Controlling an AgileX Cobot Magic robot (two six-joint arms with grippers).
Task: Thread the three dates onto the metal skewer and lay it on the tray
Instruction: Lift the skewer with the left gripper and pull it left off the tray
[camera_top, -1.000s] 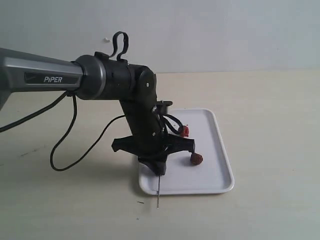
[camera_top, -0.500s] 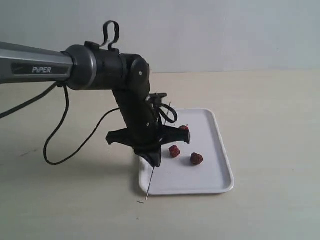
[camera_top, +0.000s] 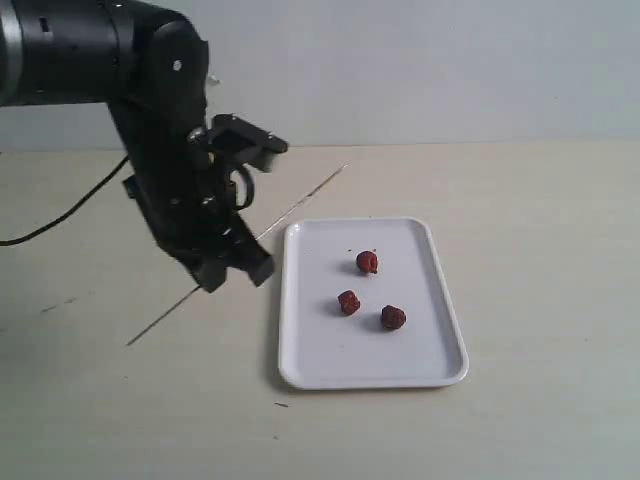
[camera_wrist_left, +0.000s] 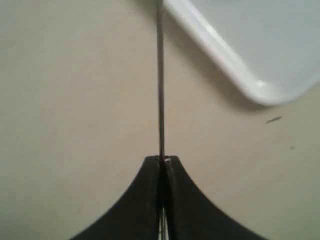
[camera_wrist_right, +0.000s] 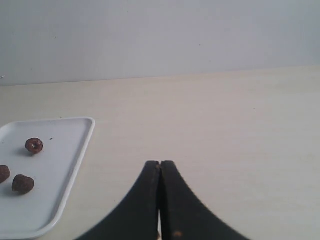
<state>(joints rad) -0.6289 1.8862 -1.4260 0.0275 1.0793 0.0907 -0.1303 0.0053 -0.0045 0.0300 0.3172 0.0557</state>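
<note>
The three dates lie loose on the white tray (camera_top: 420, 350): one (camera_top: 367, 262) farthest back, one (camera_top: 348, 302) in the middle, one (camera_top: 393, 317) nearest the front. My left gripper (camera_top: 212, 275) hangs above the table just left of the tray, shut on the thin metal skewer (camera_top: 305, 199). The skewer slants through the air, one end low at the left, the other high behind the tray's far left corner. In the left wrist view it (camera_wrist_left: 160, 90) sticks straight out of the shut gripper (camera_wrist_left: 162, 159). My right gripper (camera_wrist_right: 160, 162) is shut and empty; it does not show in the exterior view.
A black cable (camera_top: 60, 222) trails from the left arm across the table at the far left. A small dark speck (camera_top: 280, 405) lies just before the tray's front left corner. The right wrist view shows the tray's rim (camera_wrist_right: 85, 145) and bare table beyond.
The left arm has risen and swung left off the tray with the skewer. The skewer went from nearly upright to a long slant. All three dates now show.
</note>
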